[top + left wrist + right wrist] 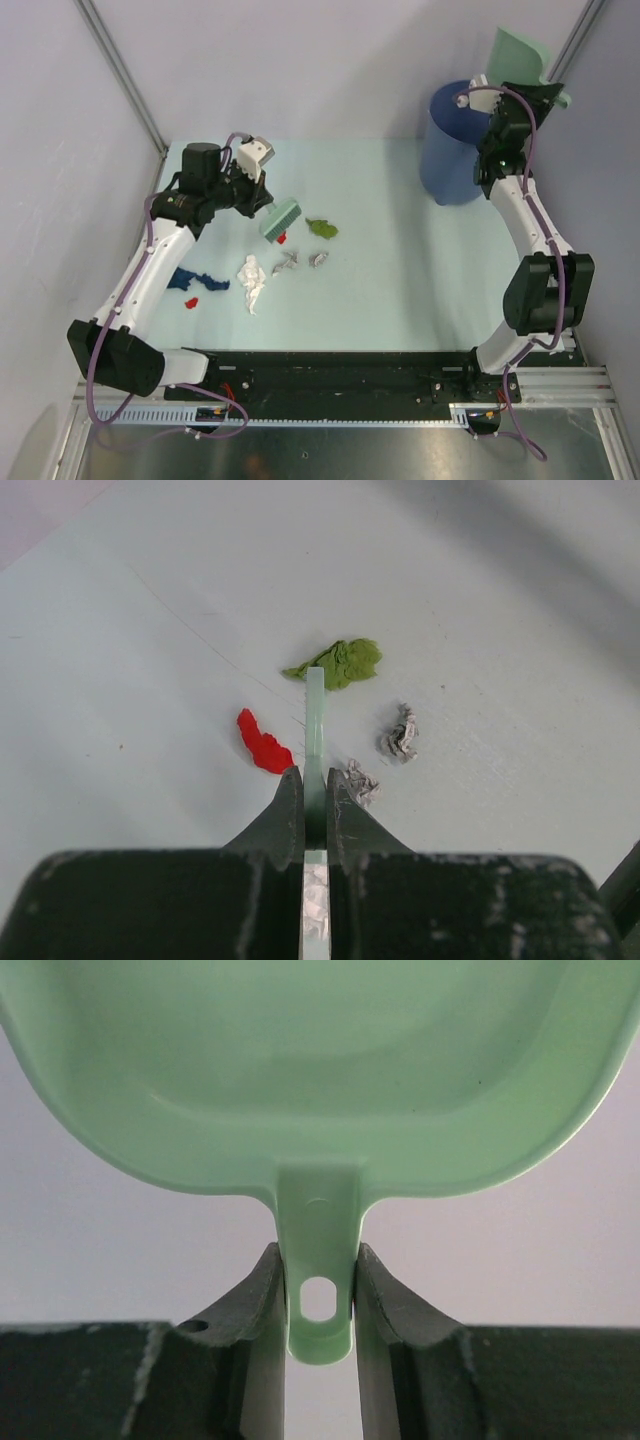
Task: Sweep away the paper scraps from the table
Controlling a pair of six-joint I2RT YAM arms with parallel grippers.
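Paper scraps lie on the table (400, 270): a green one (322, 228), two grey ones (318, 259), a white one (251, 277), a dark blue one (195, 281) and small red ones (283, 238). My left gripper (252, 192) is shut on the pale green hand brush (281, 219), held well above the table. The left wrist view shows the brush edge-on (315, 730) with the red (262, 744), green (340, 663) and grey (400, 735) scraps around it. My right gripper (530, 95) is shut on the handle (318, 1280) of the pale green dustpan (520, 55), held high above the bucket.
A blue bucket (452, 145) stands at the table's far right, under the dustpan. Grey frame posts (120, 70) rise at the back corners. A black rail (340, 375) runs along the front edge.
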